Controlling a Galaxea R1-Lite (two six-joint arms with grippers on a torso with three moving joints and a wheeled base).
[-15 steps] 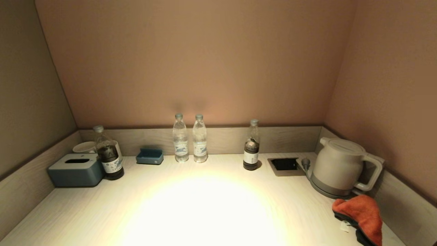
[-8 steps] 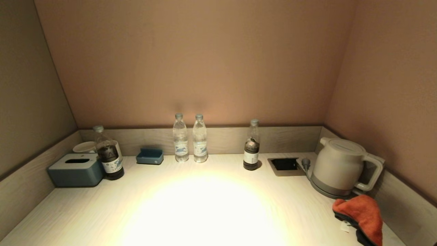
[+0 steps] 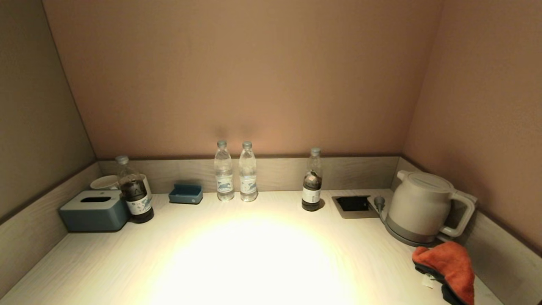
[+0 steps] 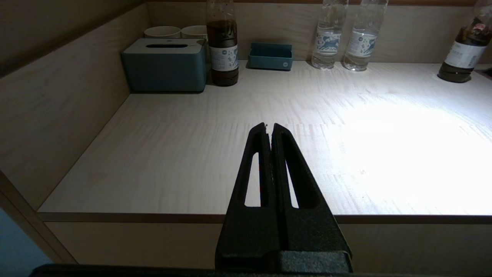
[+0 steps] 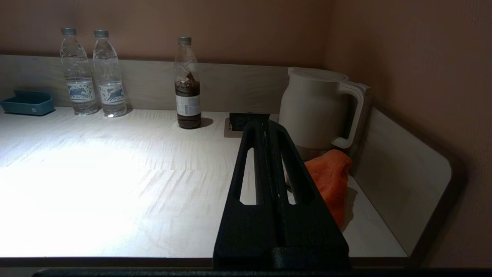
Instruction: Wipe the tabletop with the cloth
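An orange cloth [image 3: 449,264] with a dark underside lies bunched at the near right of the pale wooden tabletop [image 3: 254,254], just in front of the kettle; it also shows in the right wrist view [image 5: 332,181]. Neither gripper shows in the head view. My right gripper [image 5: 265,121] is shut and empty, held back at the table's front edge, left of the cloth and apart from it. My left gripper [image 4: 270,126] is shut and empty over the front left part of the table.
A white kettle [image 3: 421,207] stands at the right by a recessed socket [image 3: 353,204]. Two water bottles [image 3: 235,171], two dark bottles [image 3: 312,180] [image 3: 134,190], a blue tray [image 3: 185,194], a tissue box [image 3: 94,210] and cups [image 3: 105,182] line the back. Low walls border the table.
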